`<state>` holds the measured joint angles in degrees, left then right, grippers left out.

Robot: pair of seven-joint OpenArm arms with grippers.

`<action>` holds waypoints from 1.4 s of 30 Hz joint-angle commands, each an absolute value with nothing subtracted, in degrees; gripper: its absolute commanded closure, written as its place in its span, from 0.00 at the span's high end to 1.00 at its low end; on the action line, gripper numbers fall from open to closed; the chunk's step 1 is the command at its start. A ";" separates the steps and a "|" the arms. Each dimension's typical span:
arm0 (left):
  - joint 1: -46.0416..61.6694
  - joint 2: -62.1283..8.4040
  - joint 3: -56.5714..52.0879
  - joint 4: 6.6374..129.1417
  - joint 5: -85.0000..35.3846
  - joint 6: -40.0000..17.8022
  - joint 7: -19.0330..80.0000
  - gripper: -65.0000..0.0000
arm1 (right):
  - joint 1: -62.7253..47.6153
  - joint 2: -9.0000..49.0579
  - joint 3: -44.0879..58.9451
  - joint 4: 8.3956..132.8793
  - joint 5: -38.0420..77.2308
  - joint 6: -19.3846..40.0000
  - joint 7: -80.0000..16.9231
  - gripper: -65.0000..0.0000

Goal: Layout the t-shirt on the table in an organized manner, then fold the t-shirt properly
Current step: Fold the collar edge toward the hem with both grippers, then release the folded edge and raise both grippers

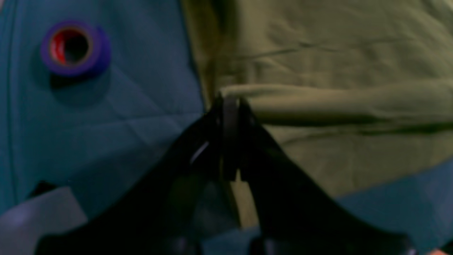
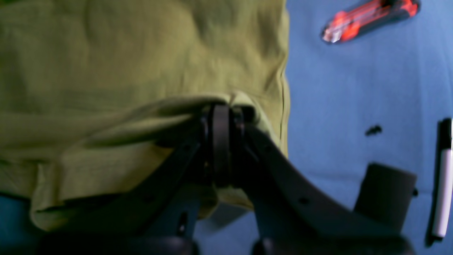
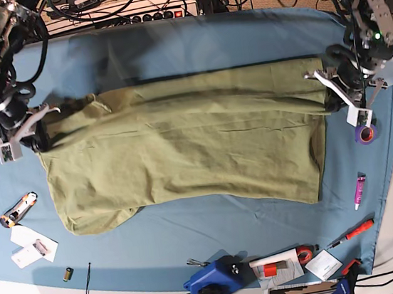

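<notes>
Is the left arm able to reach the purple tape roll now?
Probably not yet: the left gripper is shut on the t-shirt. The purple tape roll lies close beside it, nothing between.

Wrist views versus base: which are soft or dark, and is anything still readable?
Left wrist view: dim and blurred, left gripper a dark silhouette on the t-shirt. Right wrist view: brighter, still soft. Base view: sharp, evenly lit.
</notes>
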<state>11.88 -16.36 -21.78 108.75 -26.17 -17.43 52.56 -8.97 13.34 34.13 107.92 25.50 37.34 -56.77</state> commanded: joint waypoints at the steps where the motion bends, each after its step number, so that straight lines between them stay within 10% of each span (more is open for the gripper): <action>1: 10.33 -16.99 -21.91 108.16 -26.61 -17.91 51.40 0.00 | -7.84 14.31 33.71 107.31 25.06 36.73 -54.72 0.00; 28: 0.84 -16.95 -21.87 92.73 -27.20 -19.55 44.29 0.00 | 4.93 17.65 32.67 79.57 21.80 36.77 -45.08 0.00; 31: 0.80 -16.95 -21.87 92.73 -27.22 -19.53 44.27 0.19 | 4.91 17.67 32.67 79.57 21.85 38.76 -45.34 0.00; 36: 0.78 -16.97 -21.87 92.75 -27.24 -19.51 43.59 0.33 | 4.93 17.82 32.69 79.59 24.36 40.00 -45.39 0.32; 42: 0.62 -16.99 -21.87 93.56 -27.27 -17.08 43.51 0.33 | 4.97 20.05 32.73 79.66 30.92 40.00 -45.47 0.35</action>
